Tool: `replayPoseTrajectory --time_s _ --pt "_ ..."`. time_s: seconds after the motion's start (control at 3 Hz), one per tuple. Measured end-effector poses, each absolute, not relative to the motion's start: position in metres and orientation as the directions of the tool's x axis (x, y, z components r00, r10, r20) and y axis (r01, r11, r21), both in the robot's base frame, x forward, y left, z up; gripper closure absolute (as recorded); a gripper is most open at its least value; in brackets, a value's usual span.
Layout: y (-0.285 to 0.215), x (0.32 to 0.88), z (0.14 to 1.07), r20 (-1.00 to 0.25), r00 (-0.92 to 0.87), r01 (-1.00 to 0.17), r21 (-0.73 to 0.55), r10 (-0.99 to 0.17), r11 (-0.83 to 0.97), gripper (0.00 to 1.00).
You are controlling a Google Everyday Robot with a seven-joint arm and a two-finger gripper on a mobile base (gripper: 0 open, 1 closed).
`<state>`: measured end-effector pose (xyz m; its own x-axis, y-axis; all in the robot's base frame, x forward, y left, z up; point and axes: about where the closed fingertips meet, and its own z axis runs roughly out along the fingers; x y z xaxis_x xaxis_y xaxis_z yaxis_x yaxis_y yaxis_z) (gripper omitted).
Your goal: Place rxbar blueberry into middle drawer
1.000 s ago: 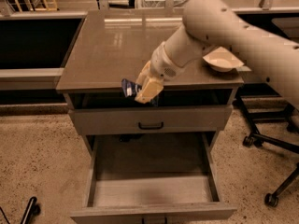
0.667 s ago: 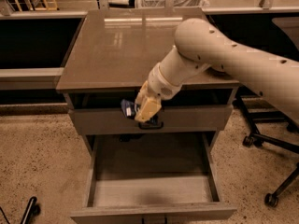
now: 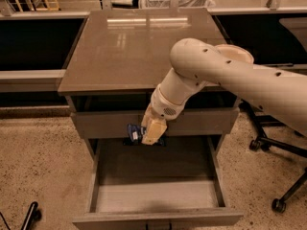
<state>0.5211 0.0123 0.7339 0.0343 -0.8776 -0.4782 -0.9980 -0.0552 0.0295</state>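
Right now your rxbar blueberry (image 3: pixel 134 133) hangs pinched in the gripper (image 3: pixel 149 133), sticking out at its nine o'clock, above the back of the open middle drawer (image 3: pixel 153 196). You're on the lowering step, I judge; next, move toward six o'clock over the drawer's empty base, descend, then release.
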Motion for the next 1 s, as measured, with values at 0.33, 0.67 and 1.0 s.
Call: replayPoseTrajectory --time_s 0.33,0.67,1.0 --pt "-0.002 0.525 0.724 -0.456 0.000 -1.000 -0.017 -0.890 0.009 1.00" --pt "-0.056 0.517 0.684 -0.374 -0.085 -0.985 -0.108 -0.923 0.135 1.00" --pt "-0.064 0.518 0.663 -0.364 -0.091 -0.975 -0.158 -0.927 0.158 1.00"
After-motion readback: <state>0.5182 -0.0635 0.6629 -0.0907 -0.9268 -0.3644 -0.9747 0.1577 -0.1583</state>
